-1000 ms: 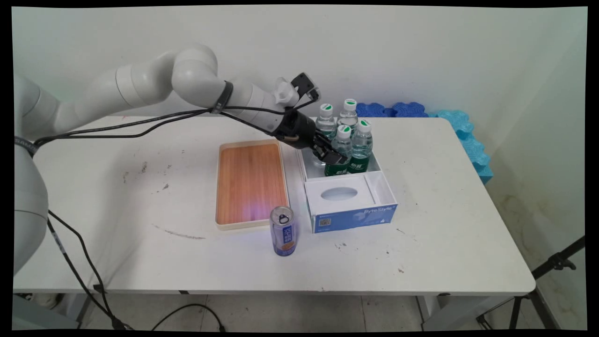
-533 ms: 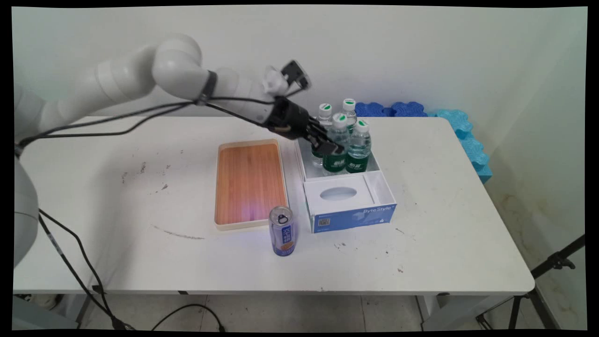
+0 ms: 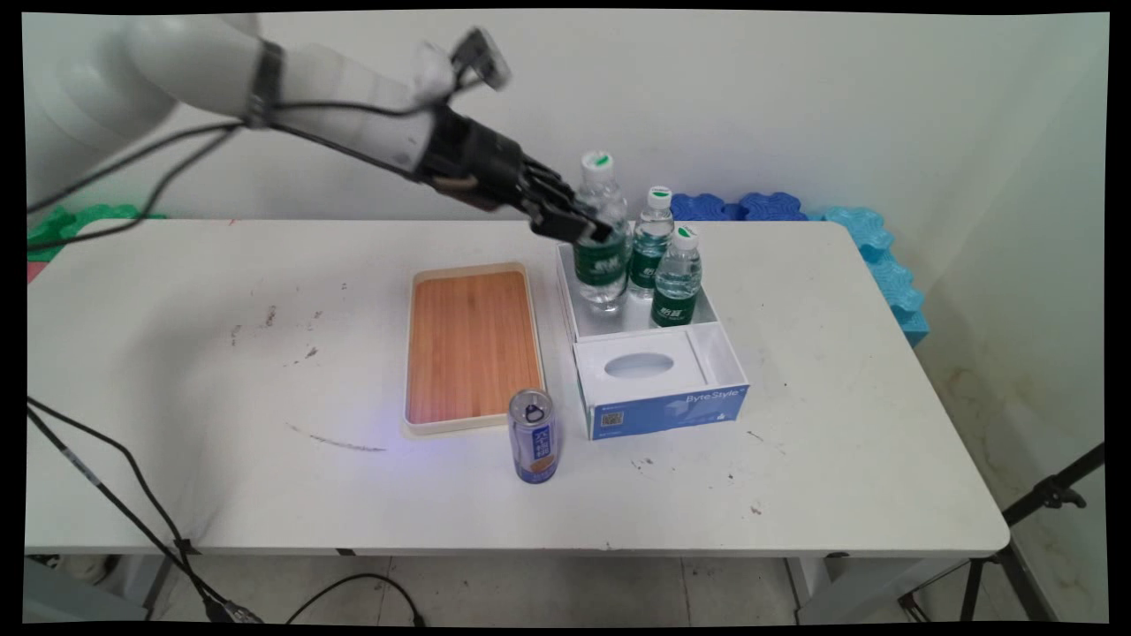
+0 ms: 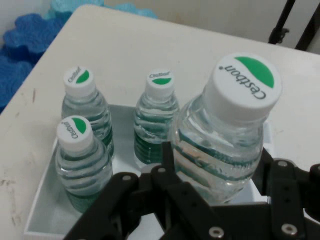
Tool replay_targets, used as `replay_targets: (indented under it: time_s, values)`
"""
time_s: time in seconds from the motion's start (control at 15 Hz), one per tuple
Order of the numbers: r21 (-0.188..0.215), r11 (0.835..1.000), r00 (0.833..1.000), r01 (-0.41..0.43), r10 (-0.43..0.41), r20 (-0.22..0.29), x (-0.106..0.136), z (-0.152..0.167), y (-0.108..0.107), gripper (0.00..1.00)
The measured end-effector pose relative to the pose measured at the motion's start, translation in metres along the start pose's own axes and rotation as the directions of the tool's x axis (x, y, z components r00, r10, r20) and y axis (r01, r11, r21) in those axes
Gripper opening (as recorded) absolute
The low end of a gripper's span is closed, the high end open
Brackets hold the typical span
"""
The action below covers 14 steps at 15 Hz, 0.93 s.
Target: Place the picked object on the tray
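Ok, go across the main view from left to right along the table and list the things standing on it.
Wooden tray → drink can → white box with the tissue-style opening. The bottles at the box's far end overlap one another, so I leave them out of the order.

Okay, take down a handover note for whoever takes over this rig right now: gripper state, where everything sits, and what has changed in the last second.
Gripper: shut on a water bottle, gripped at the shoulder, raised above the others.
Three more bottles stand in the white box, at its far end behind the ByteStyle tissue insert.
Wooden tray lies left of the box, empty. Blue can stands upright at the tray's near right corner.
Changed: a second ago all four bottles stood in the box; one has been lifted up and to the left.
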<state>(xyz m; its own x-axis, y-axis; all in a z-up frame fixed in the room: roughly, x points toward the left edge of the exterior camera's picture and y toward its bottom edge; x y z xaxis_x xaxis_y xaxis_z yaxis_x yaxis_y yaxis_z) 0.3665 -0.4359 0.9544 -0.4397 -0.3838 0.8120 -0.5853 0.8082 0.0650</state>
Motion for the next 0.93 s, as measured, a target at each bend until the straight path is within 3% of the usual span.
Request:
replay_targets:
  time_s: [0.33, 0.6, 0.93]
  values:
    - [-0.028, 0.999, 0.999, -0.035, 0.035, 0.015, -0.008, -0.067, 0.005, 0.00]
    - [-0.043, 0.995, 0.993, -0.093, 0.096, 0.064, -0.044, -0.104, 0.004, 0.00]
    - [-0.050, 0.984, 0.979, -0.170, 0.175, 0.108, -0.089, -0.118, -0.002, 0.00]
